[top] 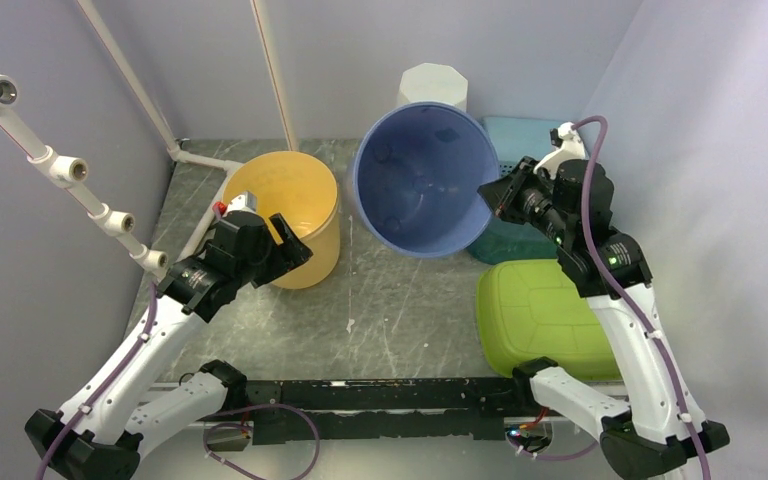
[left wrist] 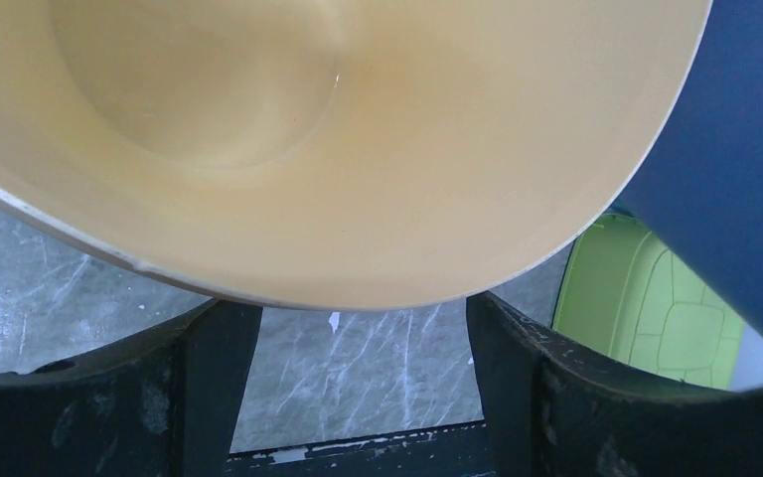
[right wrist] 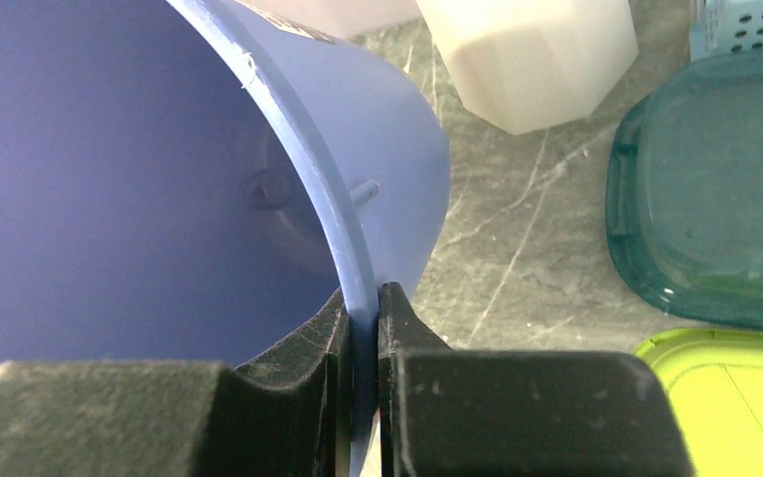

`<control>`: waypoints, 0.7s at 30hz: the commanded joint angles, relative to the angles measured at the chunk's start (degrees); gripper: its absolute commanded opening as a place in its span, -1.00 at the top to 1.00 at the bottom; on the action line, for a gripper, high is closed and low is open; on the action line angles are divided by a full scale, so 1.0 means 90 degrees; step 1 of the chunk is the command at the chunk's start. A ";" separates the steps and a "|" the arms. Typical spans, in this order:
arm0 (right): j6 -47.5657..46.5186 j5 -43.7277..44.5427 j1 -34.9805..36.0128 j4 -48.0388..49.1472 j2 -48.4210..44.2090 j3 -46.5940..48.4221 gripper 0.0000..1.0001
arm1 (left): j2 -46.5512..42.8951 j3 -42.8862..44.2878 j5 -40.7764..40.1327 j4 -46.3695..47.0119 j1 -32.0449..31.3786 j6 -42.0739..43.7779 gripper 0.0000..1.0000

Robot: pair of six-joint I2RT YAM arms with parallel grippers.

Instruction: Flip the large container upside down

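The large blue bucket (top: 420,180) is tilted, with its open mouth facing up and toward the near side. My right gripper (top: 490,195) is shut on the bucket's right rim; in the right wrist view (right wrist: 363,308) the thin blue wall (right wrist: 109,179) is pinched between both fingers. My left gripper (top: 295,240) is open at the near rim of a smaller yellow bucket (top: 285,215). In the left wrist view the gripper (left wrist: 363,328) holds nothing, with the yellow bucket's rim (left wrist: 308,129) just above the fingers and the blue bucket (left wrist: 745,149) at the right.
A white faceted container (top: 432,88) stands behind the blue bucket. A teal bin with a lid (top: 520,140) sits at the right, and a lime green lid (top: 540,315) lies nearer. White pipes (top: 50,160) run along the left wall.
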 commanded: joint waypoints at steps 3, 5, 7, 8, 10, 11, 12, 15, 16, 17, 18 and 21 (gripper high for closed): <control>0.0322 -0.0133 0.0003 0.0661 0.0070 0.0071 1.00 | -0.0132 0.0212 0.0126 0.0181 0.0026 0.0099 -0.60; 0.0315 -0.0156 0.0003 0.0656 0.0116 0.0006 1.00 | -0.0158 0.0178 0.0180 0.0249 0.0026 0.0103 -0.60; 0.0297 -0.0188 0.0004 0.0634 0.0189 -0.0051 1.00 | -0.0191 0.0153 0.0235 0.0328 0.0026 0.0121 -0.60; 0.0293 -0.0228 0.0008 0.0618 0.0239 -0.0073 1.00 | -0.0214 0.0146 0.0261 0.0375 0.0026 0.0143 -0.60; 0.0285 -0.0359 0.0005 0.0623 0.0345 -0.0130 1.00 | -0.0230 0.0136 0.0296 0.0426 0.0026 0.0170 -0.60; 0.0270 -0.0460 0.0003 0.0641 0.0414 -0.0166 1.00 | -0.0232 0.0139 0.0311 0.0448 0.0026 0.0182 -0.60; 0.0254 -0.0593 0.0008 0.0656 0.0487 -0.0169 1.00 | -0.0227 0.0145 0.0321 0.0446 0.0026 0.0192 -0.60; 0.0125 -0.1174 0.0008 0.0668 0.0785 -0.0015 1.00 | -0.0171 0.0183 0.0268 0.0337 0.0026 0.0188 -0.63; 0.0064 -0.1400 0.0003 0.0657 0.0908 0.0066 1.00 | -0.0152 0.0189 0.0263 0.0300 0.0026 0.0188 -0.63; 0.0018 -0.1598 0.0003 0.0633 0.1025 0.0153 1.00 | -0.0149 0.0180 0.0270 0.0284 0.0026 0.0192 -0.64; -0.0013 -0.1820 0.0003 0.0599 0.1159 0.0247 1.00 | -0.0154 0.0164 0.0274 0.0291 0.0026 0.0192 -0.64; -0.0014 -0.2216 0.0003 0.0641 0.1487 0.0335 1.00 | -0.0211 0.0070 0.0261 0.0367 0.0026 0.0127 -0.66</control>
